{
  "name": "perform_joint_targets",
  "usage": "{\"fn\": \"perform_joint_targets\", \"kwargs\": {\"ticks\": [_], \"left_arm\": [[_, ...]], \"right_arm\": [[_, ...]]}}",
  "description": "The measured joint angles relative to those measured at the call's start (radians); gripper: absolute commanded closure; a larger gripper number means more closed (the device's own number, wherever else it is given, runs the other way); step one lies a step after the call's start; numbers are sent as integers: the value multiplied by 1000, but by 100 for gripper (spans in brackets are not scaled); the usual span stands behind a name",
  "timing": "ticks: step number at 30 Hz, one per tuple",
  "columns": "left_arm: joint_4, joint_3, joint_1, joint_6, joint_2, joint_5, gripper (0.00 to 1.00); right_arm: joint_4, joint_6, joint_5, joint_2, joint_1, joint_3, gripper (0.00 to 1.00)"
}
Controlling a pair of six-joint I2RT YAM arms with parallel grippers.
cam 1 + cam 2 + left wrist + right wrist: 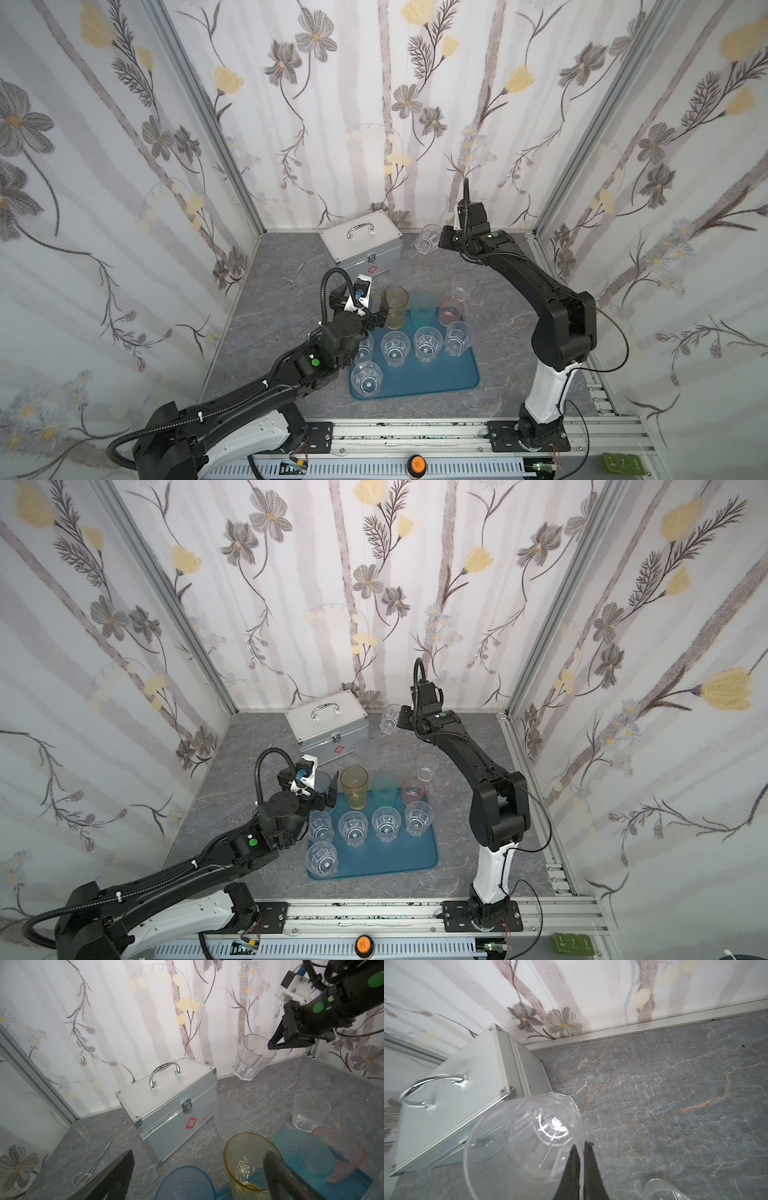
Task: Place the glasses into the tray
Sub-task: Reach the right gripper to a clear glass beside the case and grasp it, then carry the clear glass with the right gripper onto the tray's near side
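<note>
While the left gripper (322, 789) stands wide open at the back corner of the tray (457, 380), the right gripper (581, 1167) pinches the rim of a clear glass (429, 239), tilted beside the silver case (361, 249), off the tray.

glasses (395, 348) on tray (440, 376) | case (361, 245) behind tray | forceps (293, 275) left of case

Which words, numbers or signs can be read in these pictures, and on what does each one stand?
No text is legible.
Silver case: a red clover-shaped sign on its front; the red print beside it is too blurred to read.
Orange button: dark mark, too small to read.
Green pads: pale marks, too small to read.
</note>
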State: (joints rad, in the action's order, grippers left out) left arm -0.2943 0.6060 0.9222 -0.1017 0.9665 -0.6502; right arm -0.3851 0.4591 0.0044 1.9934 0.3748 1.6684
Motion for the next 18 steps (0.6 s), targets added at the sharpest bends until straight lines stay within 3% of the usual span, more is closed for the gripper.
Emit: {"fn": "perform_joint_targets", "kwargs": {"ticks": [18], "left_arm": [[0,96,191,0,77,-86,2]], "right_arm": [[14,22,-17,-549,79,-452,100]]}}
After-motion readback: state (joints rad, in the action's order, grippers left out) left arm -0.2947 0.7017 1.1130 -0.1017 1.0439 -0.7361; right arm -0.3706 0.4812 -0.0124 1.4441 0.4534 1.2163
